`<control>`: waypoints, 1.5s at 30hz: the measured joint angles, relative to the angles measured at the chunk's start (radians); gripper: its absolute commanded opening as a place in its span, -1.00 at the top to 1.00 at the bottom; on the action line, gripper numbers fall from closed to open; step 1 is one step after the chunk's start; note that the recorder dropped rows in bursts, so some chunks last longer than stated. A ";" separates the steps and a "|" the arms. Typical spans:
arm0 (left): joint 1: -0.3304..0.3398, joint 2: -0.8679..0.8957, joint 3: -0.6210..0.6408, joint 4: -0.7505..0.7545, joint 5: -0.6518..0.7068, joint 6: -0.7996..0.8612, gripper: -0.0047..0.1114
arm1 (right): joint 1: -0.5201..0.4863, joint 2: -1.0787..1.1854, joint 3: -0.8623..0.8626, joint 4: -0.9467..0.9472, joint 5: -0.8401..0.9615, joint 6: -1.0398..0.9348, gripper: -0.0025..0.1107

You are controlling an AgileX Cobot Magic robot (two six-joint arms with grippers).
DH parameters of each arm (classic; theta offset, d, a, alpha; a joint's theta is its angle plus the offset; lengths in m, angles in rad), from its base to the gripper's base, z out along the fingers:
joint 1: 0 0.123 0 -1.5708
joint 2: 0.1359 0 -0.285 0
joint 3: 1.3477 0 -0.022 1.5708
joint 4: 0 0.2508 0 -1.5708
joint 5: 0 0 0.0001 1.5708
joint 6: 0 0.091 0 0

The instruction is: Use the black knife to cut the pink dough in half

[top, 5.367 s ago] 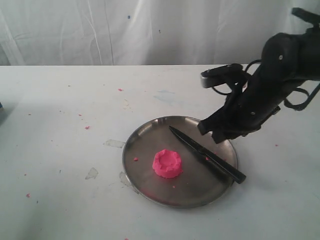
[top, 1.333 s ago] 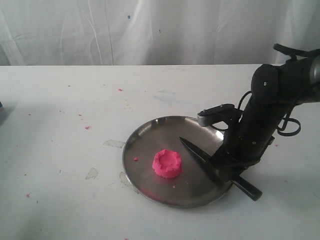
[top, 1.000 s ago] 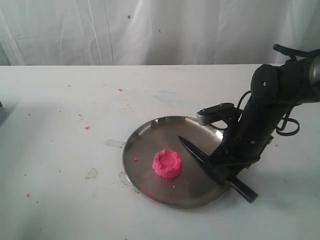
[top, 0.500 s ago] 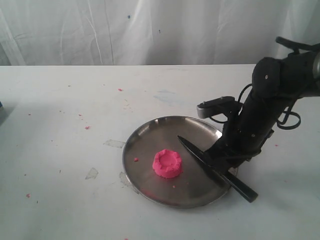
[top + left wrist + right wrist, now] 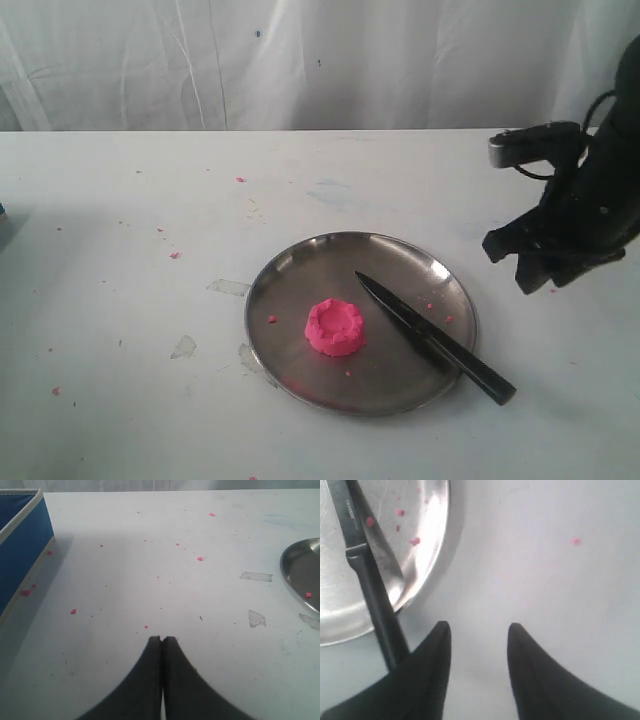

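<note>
Obs., standing at the bench:

- White table (image 5: 120,300), white curtain (image 5: 300,60) behind it. Pink crumbs (image 5: 174,255) scattered over the surface; a few scraps of clear tape (image 5: 228,288) stuck down just left of the plate.
- Steel plate (image 5: 300,262) sits right of the table's middle.
- The pink dough (image 5: 335,327) lies on the plate, a little left of its centre. One whole round puck, dented top, uncut.
- The black knife (image 5: 435,338) lies flat across the right part of the plate. Its tip points in toward the plate's middle, near the dough but apart from it. The handle overhangs the near-right rim and ends over the table. Nothing holds it.
- Right gripper (image 5: 540,280) hangs over bare table to the right of the plate, apart from the knife. Fingers point downward.
- Right wrist view: the claw (image 5: 478,627) is spread, with only white table showing in the gap. The knife handle (image 5: 367,575) runs past the outside of one finger. I cannot tell whether it touches that finger. A curve of the plate rim (image 5: 427,540) shows, with crumbs on it.
- Left wrist view: left gripper (image 5: 162,639) has its two fingers pressed together, nothing pinched, over open table. The plate edge (image 5: 300,570) shows at one side, a blue box (image 5: 20,545) with a pale rim at the other.
- The left arm does not appear in the exterior view.
</note>
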 measured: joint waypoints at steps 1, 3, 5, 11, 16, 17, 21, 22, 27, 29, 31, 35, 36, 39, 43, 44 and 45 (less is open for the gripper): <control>0.000 0.000 0.000 0.000 0.000 0.000 0.92 | -0.028 0.016 0.000 0.058 0.022 -0.038 0.34; 0.000 0.000 0.000 0.000 0.000 0.000 0.92 | -0.096 0.059 0.000 0.219 0.089 -0.152 0.34; 0.000 0.000 0.000 0.000 0.000 0.000 0.92 | -0.149 0.097 0.000 0.371 0.167 -0.275 0.34; 0.000 0.000 0.000 0.000 0.000 0.000 0.92 | -0.244 0.148 0.000 0.565 0.264 -0.499 0.34; 0.000 0.000 0.000 0.000 0.000 0.000 0.92 | -0.257 0.184 0.034 0.572 0.268 -0.538 0.33; 0.000 0.000 0.000 0.000 0.000 0.000 0.92 | -0.259 0.196 0.041 0.572 0.270 -0.538 0.32; 0.000 0.000 0.000 0.000 0.000 0.000 0.92 | -0.261 0.260 0.064 0.574 0.270 -0.543 0.23; 0.000 0.000 0.000 0.000 0.000 0.000 0.92 | -0.261 0.275 0.065 0.574 0.270 -0.544 0.21; 0.000 0.000 0.000 0.000 0.000 0.000 0.92 | -0.261 0.336 0.067 0.626 0.270 -0.569 0.21; 0.000 0.000 0.000 0.000 0.000 0.000 0.92 | -0.261 0.359 0.067 0.649 0.268 -0.581 0.21; 0.000 0.000 0.000 0.000 0.000 0.000 0.92 | -0.261 0.379 0.067 0.657 0.268 -0.593 0.21; 0.000 0.000 0.000 0.000 0.000 0.000 0.92 | -0.261 0.388 0.067 0.662 0.268 -0.607 0.22; 0.000 0.000 0.000 0.000 0.000 0.000 0.92 | -0.261 0.389 0.067 0.665 0.268 -0.607 0.22; 0.000 0.000 0.000 0.000 0.000 0.000 0.92 | -0.261 0.396 0.085 0.671 0.268 -0.619 0.22; 0.000 0.000 0.000 0.000 0.000 0.000 0.92 | -0.261 0.397 0.096 0.673 0.268 -0.640 0.34; 0.000 0.000 0.000 0.000 0.000 0.000 0.92 | -0.261 0.397 0.096 0.673 0.268 -0.642 0.40; 0.000 0.000 0.000 0.000 0.000 0.000 0.92 | -0.261 0.397 0.096 0.673 0.268 -0.645 0.44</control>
